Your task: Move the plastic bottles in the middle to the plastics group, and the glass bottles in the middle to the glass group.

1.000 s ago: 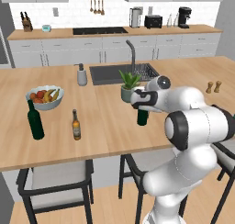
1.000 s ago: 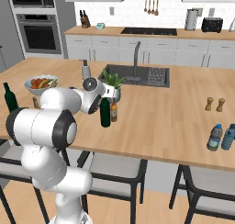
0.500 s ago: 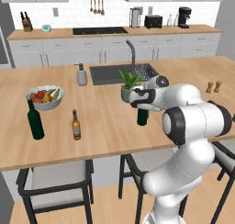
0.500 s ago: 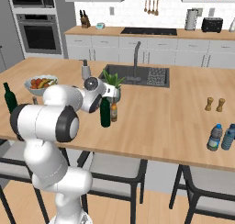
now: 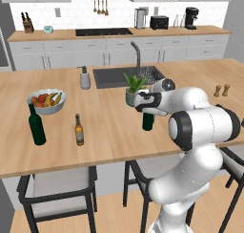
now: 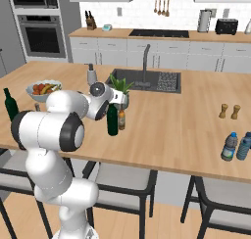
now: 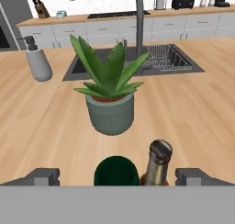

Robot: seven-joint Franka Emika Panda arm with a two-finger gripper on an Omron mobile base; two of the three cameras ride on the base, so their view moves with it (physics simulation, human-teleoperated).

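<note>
Gripper [image 7: 116, 176] sits spread over the two middle glass bottles, fingers either side and not touching them. The dark green wine bottle [image 6: 112, 120] and brown beer bottle [image 6: 121, 119] stand upright, side by side, just in front of the potted plant [image 7: 109, 87]. The other glass group, wine bottle [image 5: 36, 126] and amber beer bottle [image 5: 79, 130], stands well left of the plant, near the fruit bowl [image 5: 46, 101].

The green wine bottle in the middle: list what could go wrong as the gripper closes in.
The wine bottle and the brown beer bottle stand side by side between the open fingers, so closing might pinch both or tip the beer bottle. The potted plant stands just beyond them; a push forward could knock it. The gripper sits near the wine bottle's top, so a grasp there may let the tall bottle swing.
</note>
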